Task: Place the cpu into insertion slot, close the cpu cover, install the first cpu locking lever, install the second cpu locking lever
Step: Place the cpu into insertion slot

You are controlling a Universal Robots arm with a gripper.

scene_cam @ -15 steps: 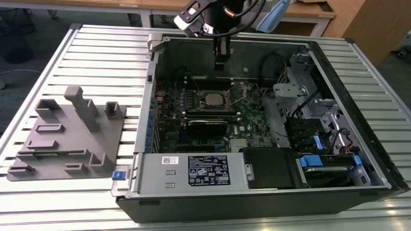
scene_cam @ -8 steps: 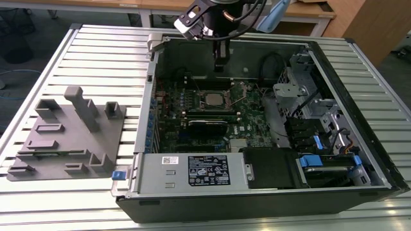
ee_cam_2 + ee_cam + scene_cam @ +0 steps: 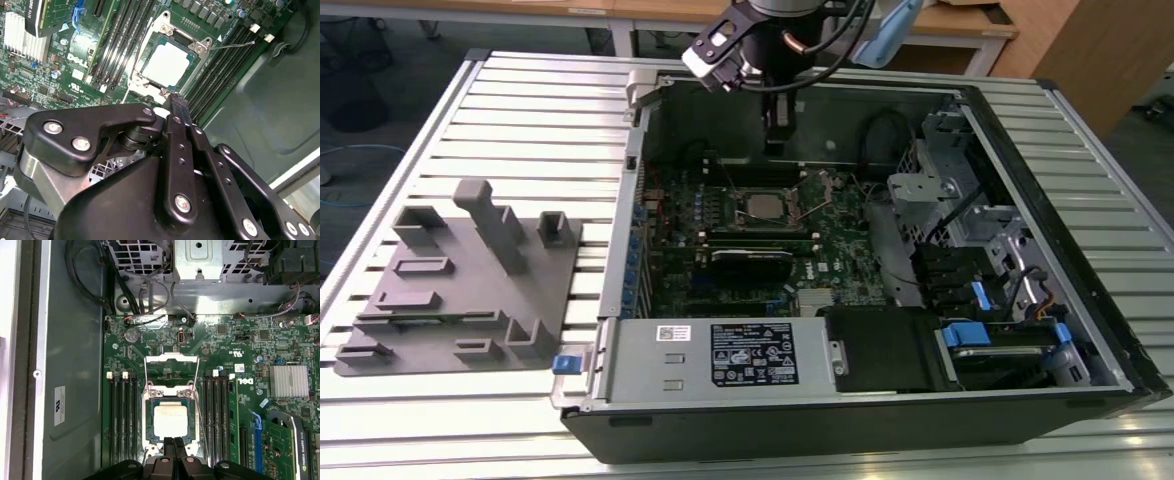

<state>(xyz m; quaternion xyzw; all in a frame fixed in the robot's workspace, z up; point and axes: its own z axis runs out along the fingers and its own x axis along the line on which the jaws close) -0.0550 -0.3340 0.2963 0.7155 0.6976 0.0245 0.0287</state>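
End effector (image 3: 174, 442) closed, holding nothing; tips near edge of cpu (image 3: 170, 420).

ends in a matte black gripper (image 3: 177, 102) of rounded link bars (image 3: 175, 160), pinned with silver screws (image 3: 182, 202); carries looping black cables (image 3: 838, 58) and a white-edged box (image 3: 715, 48) at the wrist.

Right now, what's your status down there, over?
Gripper shut, empty, tips by the insertion slot rim. Cpu seated in it. Cpu cover looks raised, not closed. Nothing in the way.
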